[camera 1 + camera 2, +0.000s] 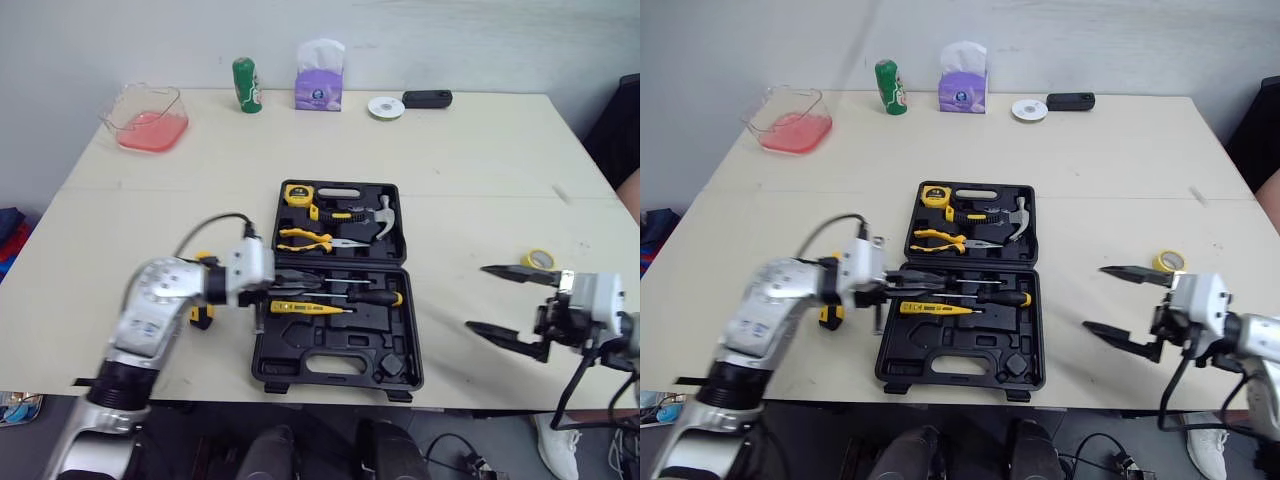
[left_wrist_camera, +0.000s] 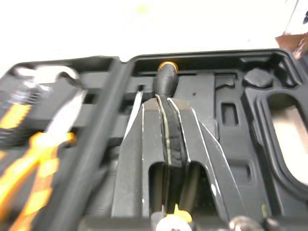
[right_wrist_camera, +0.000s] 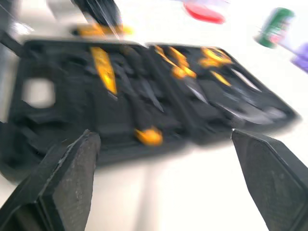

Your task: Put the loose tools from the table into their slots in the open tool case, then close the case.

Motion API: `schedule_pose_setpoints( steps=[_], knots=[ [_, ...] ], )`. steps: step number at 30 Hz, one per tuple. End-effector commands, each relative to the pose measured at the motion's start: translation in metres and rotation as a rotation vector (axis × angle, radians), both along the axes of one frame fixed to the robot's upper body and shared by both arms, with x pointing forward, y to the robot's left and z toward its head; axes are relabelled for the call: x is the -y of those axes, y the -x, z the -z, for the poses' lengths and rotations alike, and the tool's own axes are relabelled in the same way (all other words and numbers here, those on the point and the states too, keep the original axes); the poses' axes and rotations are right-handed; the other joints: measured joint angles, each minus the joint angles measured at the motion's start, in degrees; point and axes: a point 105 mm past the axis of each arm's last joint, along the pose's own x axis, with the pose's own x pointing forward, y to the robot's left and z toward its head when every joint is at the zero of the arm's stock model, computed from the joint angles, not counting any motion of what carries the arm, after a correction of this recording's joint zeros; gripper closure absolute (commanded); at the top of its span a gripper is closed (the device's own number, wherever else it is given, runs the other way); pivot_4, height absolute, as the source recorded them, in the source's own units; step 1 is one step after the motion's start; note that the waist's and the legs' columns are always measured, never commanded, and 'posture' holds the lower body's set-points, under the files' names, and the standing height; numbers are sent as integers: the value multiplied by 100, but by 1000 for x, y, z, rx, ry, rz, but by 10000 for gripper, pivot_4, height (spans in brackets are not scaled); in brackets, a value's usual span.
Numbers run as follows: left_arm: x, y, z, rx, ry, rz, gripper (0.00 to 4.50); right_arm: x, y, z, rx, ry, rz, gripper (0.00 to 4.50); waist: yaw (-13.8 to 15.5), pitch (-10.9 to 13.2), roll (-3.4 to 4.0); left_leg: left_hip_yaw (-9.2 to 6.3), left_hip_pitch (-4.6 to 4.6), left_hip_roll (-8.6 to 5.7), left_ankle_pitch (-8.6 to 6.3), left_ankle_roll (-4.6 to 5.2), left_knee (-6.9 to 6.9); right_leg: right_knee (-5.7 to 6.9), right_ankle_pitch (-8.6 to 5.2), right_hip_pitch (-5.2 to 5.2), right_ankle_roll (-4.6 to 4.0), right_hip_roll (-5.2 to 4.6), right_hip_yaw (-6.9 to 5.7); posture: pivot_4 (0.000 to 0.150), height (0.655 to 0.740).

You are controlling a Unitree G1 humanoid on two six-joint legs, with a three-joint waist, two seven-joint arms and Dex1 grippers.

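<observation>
The open black tool case [image 1: 335, 365] lies mid-table. Its far half holds a tape measure [image 1: 297, 194], pliers [image 1: 310, 239] and a hammer [image 1: 375, 218]; the near half holds a yellow tester pen [image 1: 308, 308]. My left gripper [image 1: 312, 283] reaches over the near half's left edge, shut and empty near a black-handled screwdriver [image 2: 166, 79] with an orange end cap, low over the slots. A small yellow-and-black tool [image 1: 201, 316] lies on the table beside my left arm. My right gripper [image 1: 476, 297] hovers open to the right of the case, holding nothing, and a yellow tape roll [image 1: 538, 259] lies just beyond it.
Along the far table edge stand a clear container with pink contents [image 1: 150, 120], a green can [image 1: 246, 85], a purple tissue pack [image 1: 319, 80], a white disc [image 1: 386, 107] and a black device [image 1: 427, 98]. The case sits close to the table's near edge.
</observation>
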Motion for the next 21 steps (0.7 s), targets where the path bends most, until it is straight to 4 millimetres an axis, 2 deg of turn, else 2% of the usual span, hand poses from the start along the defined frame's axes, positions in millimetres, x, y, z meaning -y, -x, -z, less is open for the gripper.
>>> schedule_pose_setpoints(
  steps=[1, 5, 7, 9, 14, 17, 19, 21],
  knots=[
    [-42, 1, -9, -28, 58, -159, 35922, 32, -1, -12, 102, 60, 107, 0, -16, 0, 0, 3, 5, 0, 0, 0, -1, 0, 0, 2, 0, 0, 2, 1500, 7400],
    [-105, 1, -2, -6, 31, -418, 17060, 68, -2, -13, 141, 53, 268, 0, -14, 2, 1, 4, 8, 2, -1, -1, -5, -10, 0, 2, 0, 0, 2, 1500, 7400],
    [-145, 5, 1, -9, 39, -578, 9352, 87, 0, -10, 143, 57, 349, 0, -18, 3, 1, 5, 9, 3, -2, -2, -8, -24, 0, 2, -1, -1, 2, 1500, 7400],
    [-175, 11, 3, 7, 36, -709, 243, 102, 2, -10, 156, 68, 412, 0, -26, 4, 4, 7, 11, 3, -5, -2, -16, -33, -1, 1, -1, -5, 5, 1500, 7400],
    [-251, 40, 17, 1, 65, -1049, 243, 148, 11, -5, 150, 81, 615, 0, -37, 5, 5, 13, 21, 3, -6, -3, -46, -50, -1, -1, -2, -14, 6, 1500, 7400],
    [-286, 61, 23, -18, 113, -1221, 243, 173, 21, 0, 129, 97, 732, 0, -53, 5, 5, 15, 22, 3, -10, -7, -60, -58, -3, -7, -6, -16, 6, 1500, 7400],
    [-302, 72, 24, -16, 132, -1305, 243, 184, 27, 3, 116, 108, 782, 0, -62, 5, 5, 15, 21, 5, -14, -9, -63, -61, -5, -8, -8, -16, 4, 1500, 7400],
    [-330, 96, 27, -13, 149, -1449, 243, 201, 37, 5, 108, 127, 867, 0, -89, 5, 6, 16, 22, 5, -18, -16, -63, -61, -5, -8, -8, -18, 5, 1500, 7400]
  ],
)
